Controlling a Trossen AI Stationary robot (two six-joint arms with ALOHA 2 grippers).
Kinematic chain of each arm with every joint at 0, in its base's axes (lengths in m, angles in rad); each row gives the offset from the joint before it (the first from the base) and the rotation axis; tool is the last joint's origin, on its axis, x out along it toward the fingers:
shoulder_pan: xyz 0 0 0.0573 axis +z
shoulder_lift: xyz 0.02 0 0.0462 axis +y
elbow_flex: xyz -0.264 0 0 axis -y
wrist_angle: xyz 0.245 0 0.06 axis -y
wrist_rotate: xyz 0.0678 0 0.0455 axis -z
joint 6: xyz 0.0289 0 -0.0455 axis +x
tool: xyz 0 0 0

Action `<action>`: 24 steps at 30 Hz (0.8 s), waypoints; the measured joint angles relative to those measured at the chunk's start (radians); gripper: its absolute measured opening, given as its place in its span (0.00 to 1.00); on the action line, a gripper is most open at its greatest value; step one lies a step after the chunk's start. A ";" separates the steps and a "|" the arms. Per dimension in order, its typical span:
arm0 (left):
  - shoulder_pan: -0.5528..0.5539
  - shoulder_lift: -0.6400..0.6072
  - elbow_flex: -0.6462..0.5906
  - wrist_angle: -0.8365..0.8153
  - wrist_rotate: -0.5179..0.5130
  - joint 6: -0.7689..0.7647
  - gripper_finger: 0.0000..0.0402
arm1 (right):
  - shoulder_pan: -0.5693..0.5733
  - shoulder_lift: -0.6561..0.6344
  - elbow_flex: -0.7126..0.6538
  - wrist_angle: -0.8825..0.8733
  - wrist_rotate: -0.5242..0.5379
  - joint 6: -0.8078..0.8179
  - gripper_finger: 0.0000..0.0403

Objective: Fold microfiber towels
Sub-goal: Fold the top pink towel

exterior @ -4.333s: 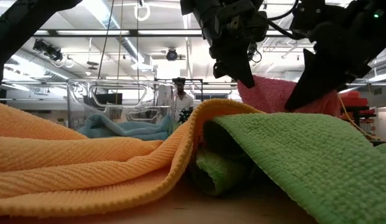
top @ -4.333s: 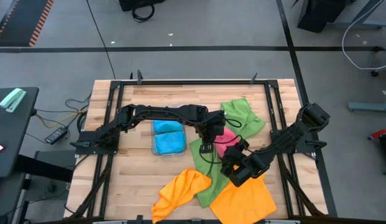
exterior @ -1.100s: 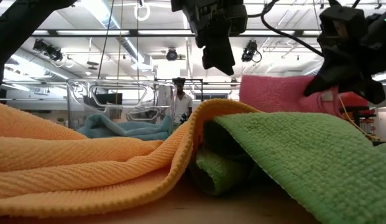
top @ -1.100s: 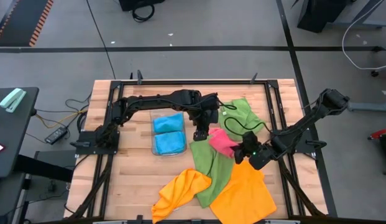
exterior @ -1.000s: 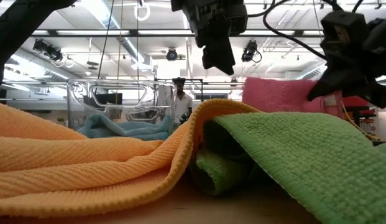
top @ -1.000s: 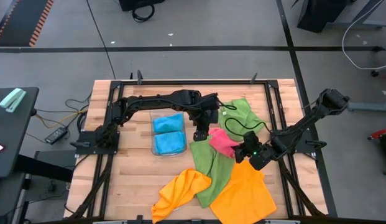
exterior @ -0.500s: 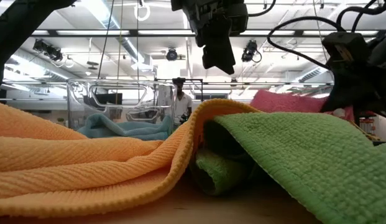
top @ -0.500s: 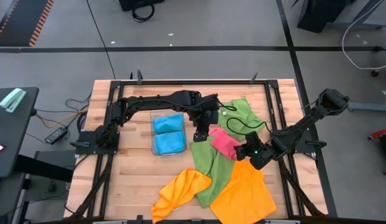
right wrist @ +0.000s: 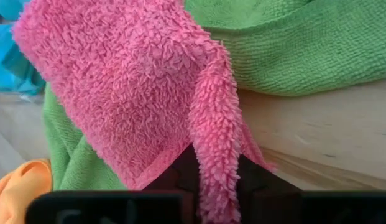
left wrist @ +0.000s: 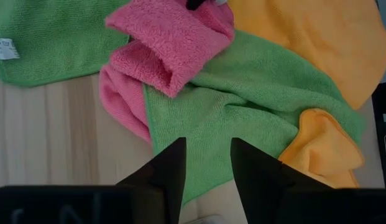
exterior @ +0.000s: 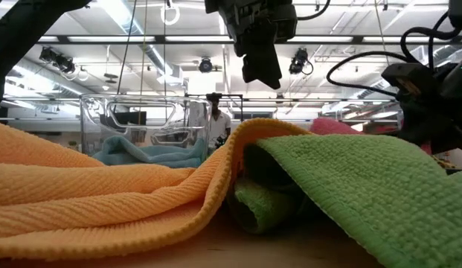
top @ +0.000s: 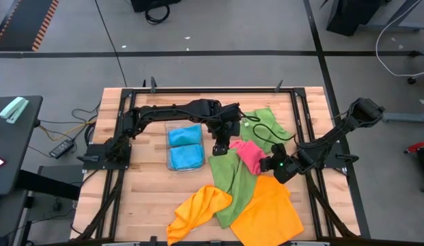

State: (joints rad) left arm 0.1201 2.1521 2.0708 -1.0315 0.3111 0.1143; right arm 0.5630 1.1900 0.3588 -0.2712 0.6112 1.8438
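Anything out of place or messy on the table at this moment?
Yes. The towels lie in a loose overlapping heap: a rumpled orange towel and a green towel crossed over each other, none laid flat. The pink towel sits bunched, one edge pinched in the right gripper. Only the blue towels are tidy, inside the clear tray.

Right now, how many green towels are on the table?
2: one green towel spread at the far side, another green towel mid-table, partly under the pink and orange towels. More could be hidden beneath the pile.

No legible text; only an unreadable white tag [left wrist: 4,48] on a green towel [left wrist: 56,43].
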 joint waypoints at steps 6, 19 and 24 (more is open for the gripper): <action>-0.013 0.000 0.000 0.010 0.000 0.001 0.33 | -0.038 0.000 0.000 -0.012 -0.063 -0.004 0.29; -0.046 0.000 0.000 0.057 0.000 0.011 0.34 | -0.051 -0.037 0.000 -0.013 -0.178 -0.071 0.62; -0.046 0.000 0.000 0.081 0.000 0.005 0.32 | -0.052 -0.051 0.000 -0.022 -0.175 -0.074 0.65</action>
State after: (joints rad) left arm 0.0742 2.1521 2.0705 -0.9510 0.3111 0.1193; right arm 0.5114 1.1386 0.3588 -0.2936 0.4362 1.7701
